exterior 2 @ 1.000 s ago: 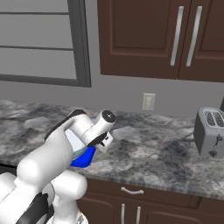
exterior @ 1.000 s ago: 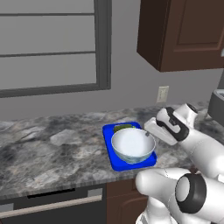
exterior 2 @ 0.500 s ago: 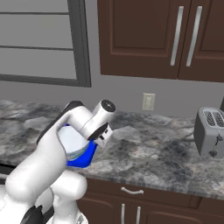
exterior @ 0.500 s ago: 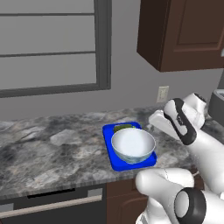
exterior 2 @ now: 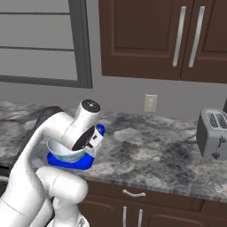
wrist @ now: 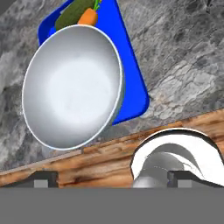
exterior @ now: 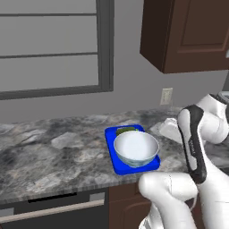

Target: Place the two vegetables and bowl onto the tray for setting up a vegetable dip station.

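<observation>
Lifted back since a second ago, the gripper hangs wide open, well clear of the bowl on the blue tray; cucumber and carrot lie behind the bowl.

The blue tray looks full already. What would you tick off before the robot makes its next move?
1. Bowl sits upright on the blue tray: ok.
2. Cucumber on the tray behind the bowl: ok.
3. Carrot on the tray beside the cucumber: ok.
4. Hand open and holding nothing: ok.
5. Hand clear of the bowl: ok.
6. Tray fully on the marble counter: ok, though near its front edge.
</observation>
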{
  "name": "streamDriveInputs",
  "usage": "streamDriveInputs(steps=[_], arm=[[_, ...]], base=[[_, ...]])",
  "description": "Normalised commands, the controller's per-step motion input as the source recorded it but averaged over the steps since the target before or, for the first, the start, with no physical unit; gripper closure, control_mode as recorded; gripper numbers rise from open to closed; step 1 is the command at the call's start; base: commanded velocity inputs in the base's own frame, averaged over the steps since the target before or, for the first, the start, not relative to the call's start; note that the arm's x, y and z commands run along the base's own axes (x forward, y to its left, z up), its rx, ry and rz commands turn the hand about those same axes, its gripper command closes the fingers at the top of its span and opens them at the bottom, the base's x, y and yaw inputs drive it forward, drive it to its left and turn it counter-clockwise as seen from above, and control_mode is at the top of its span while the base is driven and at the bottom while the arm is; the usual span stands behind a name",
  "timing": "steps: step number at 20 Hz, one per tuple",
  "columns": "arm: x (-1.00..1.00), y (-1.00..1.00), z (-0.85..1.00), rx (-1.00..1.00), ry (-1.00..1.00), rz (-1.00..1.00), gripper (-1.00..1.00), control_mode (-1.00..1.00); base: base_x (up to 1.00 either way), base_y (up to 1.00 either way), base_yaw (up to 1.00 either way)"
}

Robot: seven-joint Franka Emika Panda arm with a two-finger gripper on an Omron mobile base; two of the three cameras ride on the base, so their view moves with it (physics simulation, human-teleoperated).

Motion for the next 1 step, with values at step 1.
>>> streamDriveInputs(steps=[1], arm=[[-1.00, 0.26, 0.28, -0.13, 0.00, 0.00, -1.00, -1.00]], base=[[0.00, 0.00, 0.00]])
